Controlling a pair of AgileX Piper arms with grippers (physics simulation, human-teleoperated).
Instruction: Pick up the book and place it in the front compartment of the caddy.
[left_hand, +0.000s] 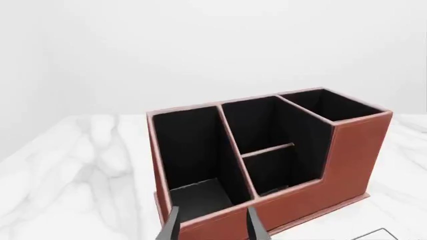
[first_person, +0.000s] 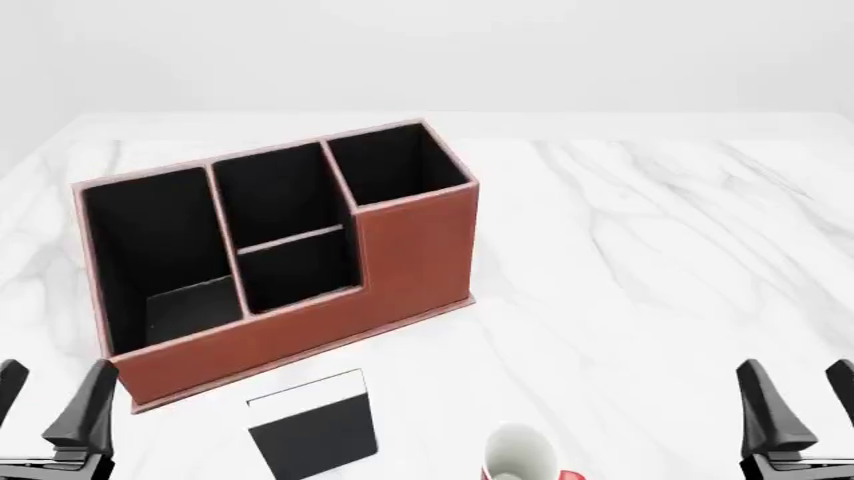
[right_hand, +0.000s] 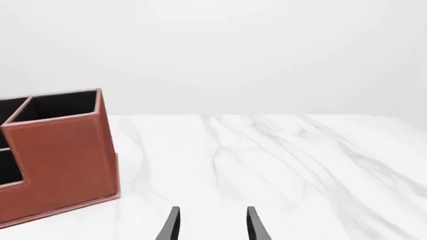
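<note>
Just before the caddy's (first_person: 287, 250) low front wall, on the marble table (first_person: 641, 250), the book (first_person: 316, 425) stands upright with its white page edge up and a black cover turned away from the caddy; it sits near that wall but apart from it, and a white-and-red mug (first_person: 523, 455) stands to the book's right, further from the caddy. Both arms hang back from the caddy at the near edge; the left gripper (first_person: 47, 405) and the right gripper (first_person: 797, 405) each show their fingers spread with nothing between them. The step in hand appears to be the first reach for the book. The left gripper looks the better choice, being nearer the caddy's front wall and the book; it should come down over the book with its fingers across the short width; the upright book gives plenty to bite, so the tips can close on its covers well above the table surface. The approach should stay clear of the caddy's wall and of the mug. The front compartment is taken to be the shallow middle one behind the low wall; the book would probably go in on edge.
</note>
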